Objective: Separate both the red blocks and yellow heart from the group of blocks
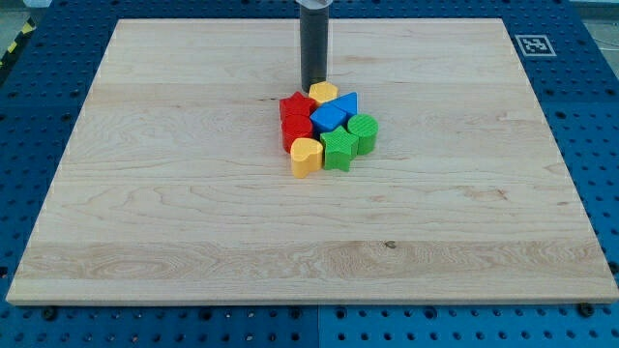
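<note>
A tight cluster of blocks sits just above the middle of the wooden board (174, 222). Two red blocks are on its left side: the upper red block (295, 106) and the lower red block (297, 131). The yellow heart (306, 155) is at the cluster's bottom left, touching the lower red block. A second yellow block (323, 93) is at the top. Blue blocks (334, 114) sit in the middle. A green star-like block (339, 149) and a green round block (364, 130) are on the right. My tip (313, 88) stands just above the cluster, beside the top yellow block and the upper red block.
The board lies on a blue perforated table (48, 58). A black-and-white marker tag (535, 44) is beyond the board's top right corner.
</note>
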Action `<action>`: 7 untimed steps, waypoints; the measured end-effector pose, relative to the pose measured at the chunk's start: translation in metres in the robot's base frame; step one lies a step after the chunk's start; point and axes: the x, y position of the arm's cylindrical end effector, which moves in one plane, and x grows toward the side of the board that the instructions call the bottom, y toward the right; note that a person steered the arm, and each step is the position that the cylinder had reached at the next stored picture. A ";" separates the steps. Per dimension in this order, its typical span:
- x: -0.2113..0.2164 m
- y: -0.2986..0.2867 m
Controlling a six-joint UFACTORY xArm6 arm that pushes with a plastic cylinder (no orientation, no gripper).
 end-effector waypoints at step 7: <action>0.121 -0.063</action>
